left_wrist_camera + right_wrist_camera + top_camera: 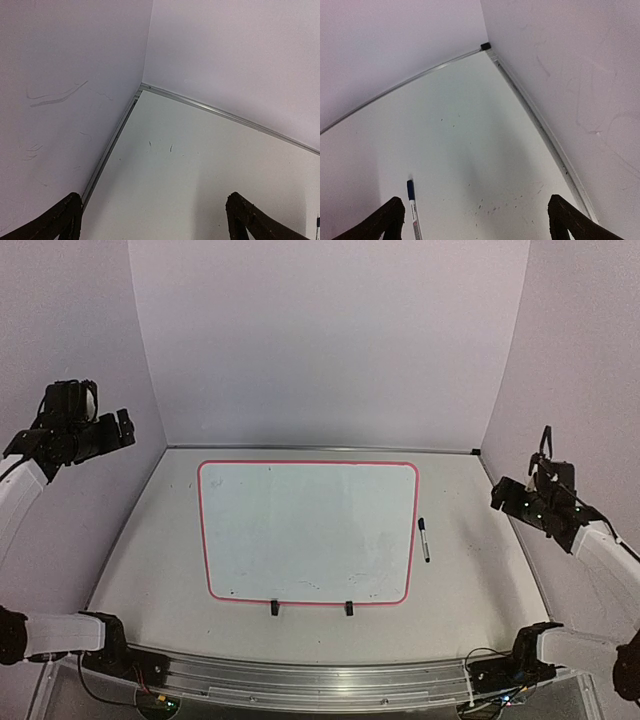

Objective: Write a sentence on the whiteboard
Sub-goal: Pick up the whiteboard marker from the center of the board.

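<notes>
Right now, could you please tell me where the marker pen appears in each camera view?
Top external: the marker pen lies on the table, just right of the whiteboard.
Left wrist: not clearly in it.
Right wrist: the pen sits lower left, cut off by the bottom edge.
Shared landmark: the metal strip along the table's far edge.

Three plain lilac walls [330, 340] close me in, the side ones scuffed with faint grey marks. My white table [470, 580] meets them along a thin metal strip [225, 116]. The light is soft and even.
</notes>
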